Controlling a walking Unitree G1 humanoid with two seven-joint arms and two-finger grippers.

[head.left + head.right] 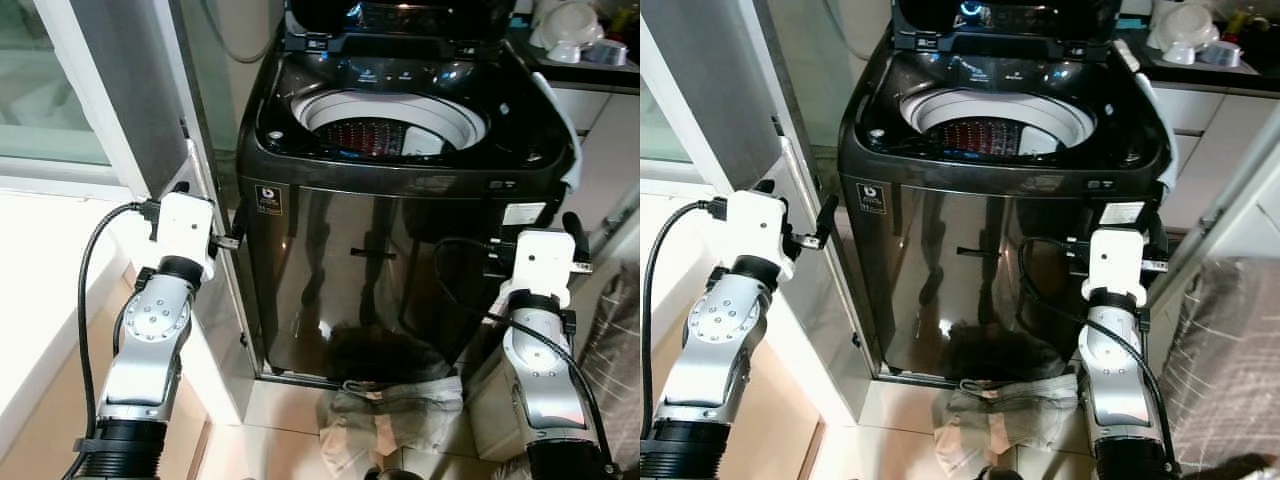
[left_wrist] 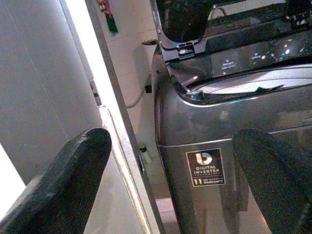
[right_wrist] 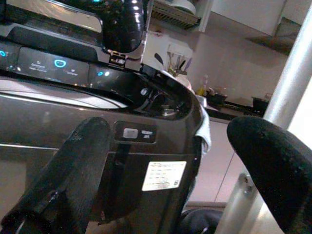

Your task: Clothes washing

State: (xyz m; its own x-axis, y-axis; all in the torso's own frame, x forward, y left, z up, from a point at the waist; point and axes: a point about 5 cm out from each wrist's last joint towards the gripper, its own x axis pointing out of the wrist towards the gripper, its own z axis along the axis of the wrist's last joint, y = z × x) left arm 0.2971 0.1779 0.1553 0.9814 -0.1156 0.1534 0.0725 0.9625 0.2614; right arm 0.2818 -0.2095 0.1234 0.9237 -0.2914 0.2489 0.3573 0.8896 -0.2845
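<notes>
- I am standing in front of the washing machine [image 1: 400, 250], and its lid [image 1: 400, 15] is up
- I can look down into the white drum [image 1: 395, 130]; I see red holes at the bottom and no clothes in there that I can make out
- A pile of grey clothes [image 1: 390, 415] lies on the floor, right against the foot of the machine, between my two arms
- My left gripper [image 2: 170, 185] is up by the machine's left front corner, fingers spread wide, and it holds nothing
- My right gripper [image 3: 180, 175] is up near the machine's right front corner, also wide open with nothing in it
- I think the job has hardly started: the machine is open and ready, but the clothes must be picked up and dropped in, then the lid shut and the wash started
</notes>
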